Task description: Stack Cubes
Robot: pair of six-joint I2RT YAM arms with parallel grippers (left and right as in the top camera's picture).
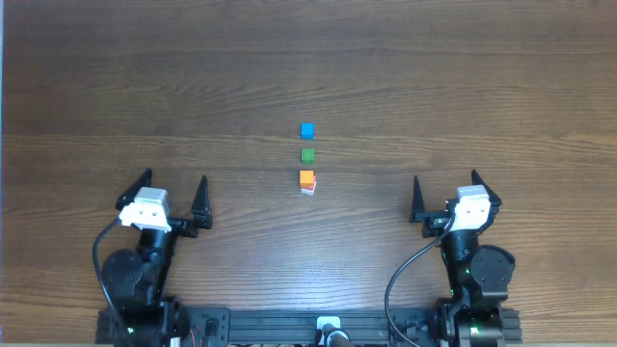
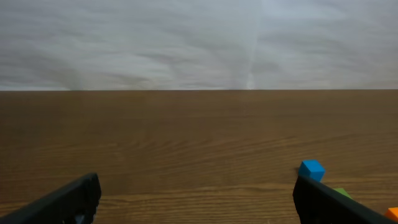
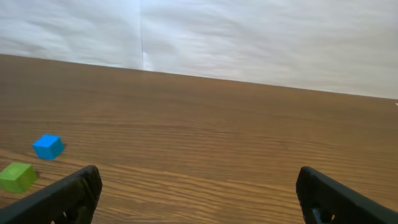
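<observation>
Three small cubes lie in a line at the middle of the wooden table: a blue cube farthest from the arms, a green cube in the middle, and an orange cube nearest, sitting on something pale with a red edge. My left gripper rests open near the left base, well left of the cubes. My right gripper rests open near the right base. The left wrist view has the blue cube, a sliver of green cube and of orange cube. The right wrist view has the blue cube and green cube.
The wooden table stretches bare around the cubes. A pale wall stands behind the table's far edge. Black cables loop by both arm bases along the near edge.
</observation>
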